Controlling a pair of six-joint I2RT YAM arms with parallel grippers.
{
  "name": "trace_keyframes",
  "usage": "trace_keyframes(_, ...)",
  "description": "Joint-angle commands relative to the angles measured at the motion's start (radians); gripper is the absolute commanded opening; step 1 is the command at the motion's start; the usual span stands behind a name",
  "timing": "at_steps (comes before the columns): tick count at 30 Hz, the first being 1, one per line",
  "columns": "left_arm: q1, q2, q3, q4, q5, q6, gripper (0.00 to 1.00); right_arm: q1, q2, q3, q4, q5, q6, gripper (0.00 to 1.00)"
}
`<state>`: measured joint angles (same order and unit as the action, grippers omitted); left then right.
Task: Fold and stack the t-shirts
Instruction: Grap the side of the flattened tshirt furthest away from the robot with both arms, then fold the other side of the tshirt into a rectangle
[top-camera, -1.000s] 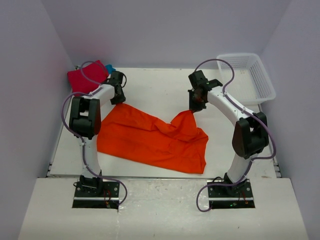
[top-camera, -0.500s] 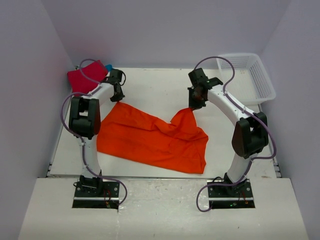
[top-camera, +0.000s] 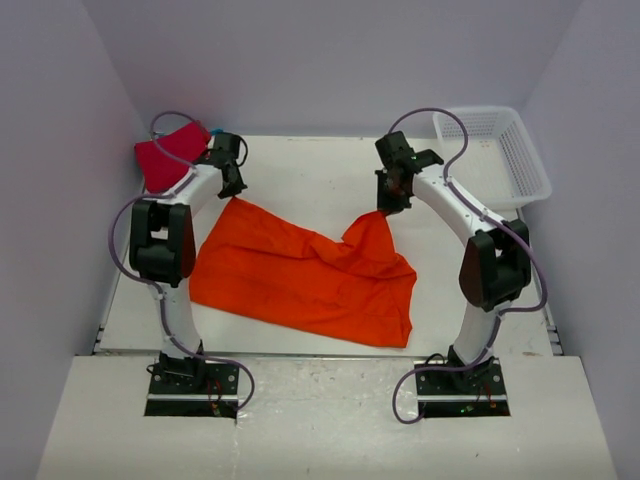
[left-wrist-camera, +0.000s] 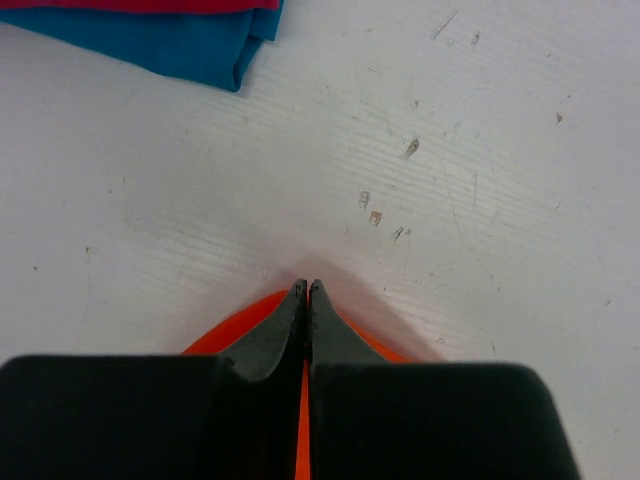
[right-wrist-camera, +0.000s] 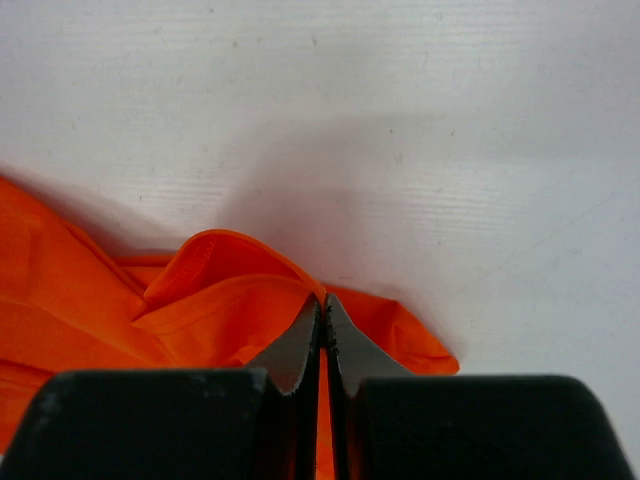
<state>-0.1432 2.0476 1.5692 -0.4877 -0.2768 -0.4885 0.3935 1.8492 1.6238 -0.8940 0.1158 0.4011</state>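
Note:
The orange t-shirt (top-camera: 300, 275) lies spread and rumpled across the middle of the table. My left gripper (top-camera: 232, 193) is shut on its far left corner, and orange cloth (left-wrist-camera: 225, 325) shows between and beside the jaws (left-wrist-camera: 305, 290). My right gripper (top-camera: 386, 211) is shut on the shirt's far right corner, lifting a peak of orange cloth (right-wrist-camera: 215, 300) that bunches around its jaws (right-wrist-camera: 322, 300). A crimson red t-shirt (top-camera: 165, 155) lies folded at the far left corner with a teal blue t-shirt (left-wrist-camera: 190, 45) under it, a little beyond the left gripper.
A white lattice basket (top-camera: 510, 150) stands at the far right corner. Walls close in the table on the left, back and right. Purple cables loop over both arms.
My left gripper has closed on the orange shirt's far left corner and drawn it a little toward the far side. The right gripper has kept its hold and moved a little toward the far side.

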Motion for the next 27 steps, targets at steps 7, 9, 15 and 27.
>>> trace_keyframes(7, 0.028, -0.148, -0.012, 0.011, -0.048, -0.015, 0.0, -0.083, 0.077, 0.197, -0.01, 0.076, -0.034, 0.0)
trace_keyframes(9, 0.03, -0.153, -0.012, 0.009, -0.047, -0.015, 0.0, -0.088, 0.093, 0.228, -0.014, 0.074, -0.062, 0.0)
trace_keyframes(15, 0.042, -0.149, -0.014, 0.009, -0.047, -0.018, 0.0, -0.107, 0.139, 0.353, -0.037, 0.07, -0.119, 0.0)
trace_keyframes(27, 0.097, -0.115, -0.011, 0.031, -0.033, -0.015, 0.0, -0.148, 0.257, 0.516, -0.042, -0.027, -0.176, 0.0)
